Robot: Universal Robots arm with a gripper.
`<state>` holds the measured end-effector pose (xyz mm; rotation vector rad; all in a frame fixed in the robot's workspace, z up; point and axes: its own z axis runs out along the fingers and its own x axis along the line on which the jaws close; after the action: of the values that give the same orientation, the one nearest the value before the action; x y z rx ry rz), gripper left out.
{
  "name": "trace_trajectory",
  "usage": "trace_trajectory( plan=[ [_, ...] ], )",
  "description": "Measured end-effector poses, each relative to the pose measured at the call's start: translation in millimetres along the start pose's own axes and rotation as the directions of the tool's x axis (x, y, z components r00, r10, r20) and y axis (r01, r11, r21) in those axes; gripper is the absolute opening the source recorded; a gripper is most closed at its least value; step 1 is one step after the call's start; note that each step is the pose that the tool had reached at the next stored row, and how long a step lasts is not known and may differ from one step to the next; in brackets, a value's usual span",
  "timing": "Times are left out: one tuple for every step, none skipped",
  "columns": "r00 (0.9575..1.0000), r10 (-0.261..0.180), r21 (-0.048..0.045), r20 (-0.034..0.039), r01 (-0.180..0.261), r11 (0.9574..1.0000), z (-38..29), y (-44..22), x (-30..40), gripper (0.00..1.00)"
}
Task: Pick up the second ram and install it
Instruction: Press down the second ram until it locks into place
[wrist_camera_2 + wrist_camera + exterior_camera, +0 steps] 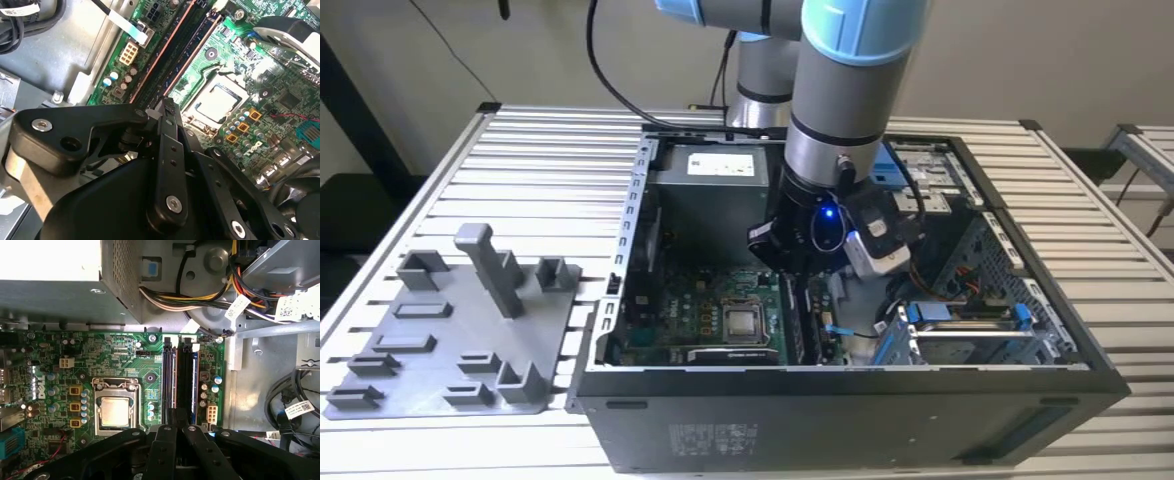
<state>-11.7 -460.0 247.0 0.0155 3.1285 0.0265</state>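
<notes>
- Pincer (175, 421) is hanging inside the open computer case (854, 378), right over the memory slots (170, 382). Its two arms are coming together to a narrow tip, almost fully closed.
- A thin dark strip, which I am taking for the second ram (183, 380), is standing edge-on along the slots and reaching up to that tip. The pincer is not gripping it, and I cannot tell whether the strip is sitting fully down.
- If the ram is leaning even a little while it is being pressed, it is risking to jam on one end and bend the slot contacts.
- The white latches (167, 342) at the far end of the slots are looking close to the strip. Pressing while they are not open is risking to break them.
- The silver CPU (115, 411) is lying just beside the slots, and small capacitors are standing on the other side. A sideways slip of the pincer (167, 106) is putting these in danger.
- A bundle of cables (165, 290) is hanging near the far slot end and could be catching on the arm.
- The grey tray (454, 340) on the bench (547, 150) is standing close beside the case, but it is giving no trouble.
</notes>
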Motion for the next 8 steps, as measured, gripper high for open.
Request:
trace_trajectory(
  plan=[
    [1.0000,0.000,0.0000,0.0000,0.000,1.0000,0.0,0.0,0.0,0.11],
    [1.0000,0.000,0.0000,0.0000,0.000,1.0000,0.0,0.0,0.0,0.11],
    [1.0000,0.000,0.0000,0.0000,0.000,1.0000,0.0,0.0,0.1,0.11],
    [1.0000,0.000,0.0000,0.0000,0.000,1.0000,0.0,0.0,0.1,0.11],
    [1.0000,0.000,0.0000,0.0000,0.000,1.0000,0.0,0.0,0.1,0.11],
    [1.0000,0.000,0.0000,0.0000,0.000,1.0000,0.0,0.0,0.1,0.11],
    [1.0000,-0.001,0.0000,0.0000,0.001,1.0000,0.0,0.0,0.2,0.11],
    [1.0000,-0.003,-0.0001,0.0000,0.003,1.0000,0.0,0.0,0.1,0.11]
  ],
)
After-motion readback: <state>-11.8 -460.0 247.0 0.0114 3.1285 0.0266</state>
